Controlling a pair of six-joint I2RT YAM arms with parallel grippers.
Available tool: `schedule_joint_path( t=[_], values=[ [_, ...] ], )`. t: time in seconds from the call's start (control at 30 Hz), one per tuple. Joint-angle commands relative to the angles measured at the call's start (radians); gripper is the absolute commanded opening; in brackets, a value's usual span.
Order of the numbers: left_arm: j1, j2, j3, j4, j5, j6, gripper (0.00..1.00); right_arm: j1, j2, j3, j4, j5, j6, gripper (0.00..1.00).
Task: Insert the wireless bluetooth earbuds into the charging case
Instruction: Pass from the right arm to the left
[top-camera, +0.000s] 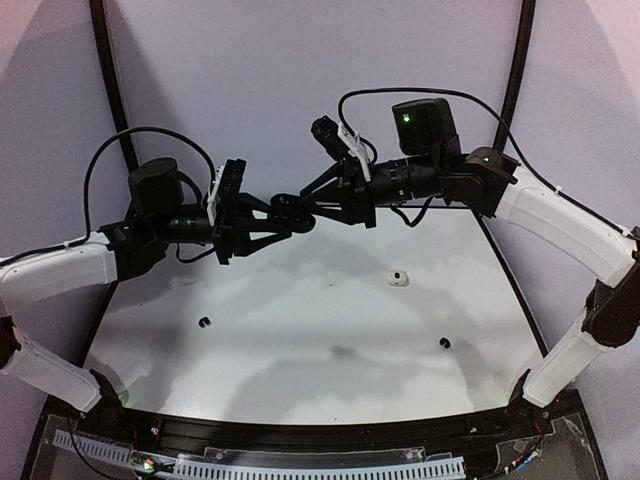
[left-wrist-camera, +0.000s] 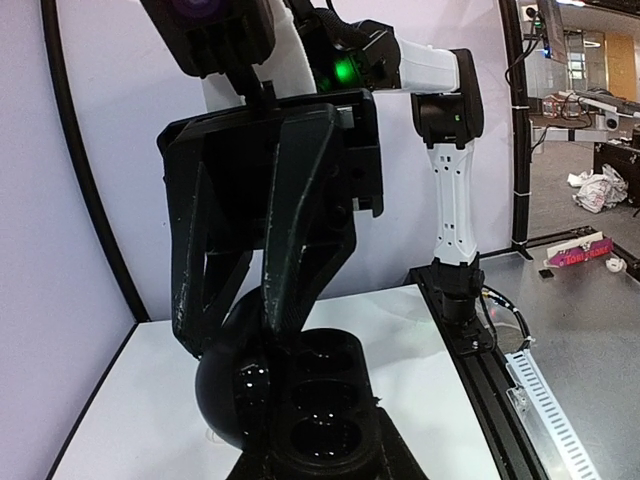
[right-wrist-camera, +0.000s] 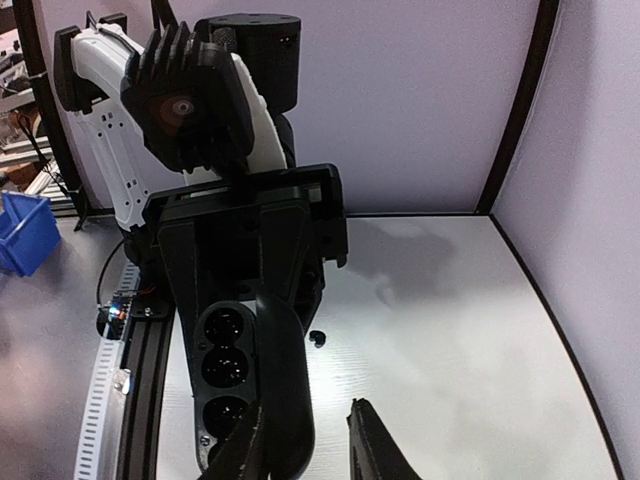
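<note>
A black charging case (left-wrist-camera: 325, 400) hangs in mid-air over the table with its lid open. It shows round wells and a domed lid (left-wrist-camera: 225, 390). My left gripper (left-wrist-camera: 325, 462) is shut on the case from the side. The right gripper (right-wrist-camera: 305, 450) faces it and stands open, the lid's edge (right-wrist-camera: 283, 380) lying against its left finger with a gap to the right finger. Seen from above, the left gripper (top-camera: 275, 225) and right gripper (top-camera: 305, 203) meet at the case (top-camera: 288, 208). Black earbuds (top-camera: 205, 322) (top-camera: 443, 343) and a small white object (top-camera: 398, 278) lie on the table.
The white table (top-camera: 300, 370) ends in a black rail at the near edge, and purple walls (top-camera: 250, 70) stand close behind. In the right wrist view one black earbud (right-wrist-camera: 317, 338) lies on the table under the case. Black cables arc over both arms.
</note>
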Motion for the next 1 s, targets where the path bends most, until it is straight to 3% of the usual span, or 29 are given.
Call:
schedule_joint_path(
  t=[0.0,0.2,0.53,0.7,0.83,0.9,0.97],
  values=[
    [-0.011,-0.030,-0.015,0.065,-0.009,-0.030,0.01,-0.018,0.022,0.009,-0.007,-0.023,0.017,0.27],
    [-0.004,-0.009,-0.046,0.095,-0.070,-0.199,0.01,-0.024,0.033,0.002,0.008,-0.104,0.036,0.34],
    [-0.004,-0.006,-0.069,0.093,-0.093,-0.190,0.01,-0.034,0.026,0.022,0.093,-0.163,0.079,0.53],
    [-0.004,-0.010,-0.099,0.129,-0.102,-0.185,0.01,-0.084,-0.001,0.040,0.199,-0.170,0.177,0.61],
    [-0.004,-0.012,-0.117,0.165,-0.122,-0.201,0.01,-0.178,-0.106,-0.050,0.297,-0.073,0.348,0.66],
    [-0.004,-0.014,-0.133,0.186,-0.127,-0.236,0.01,-0.232,-0.174,-0.162,0.297,0.048,0.476,0.85],
    [-0.004,-0.016,-0.146,0.216,-0.129,-0.253,0.01,-0.316,-0.254,-0.298,0.268,0.127,0.582,0.98]
  ],
)
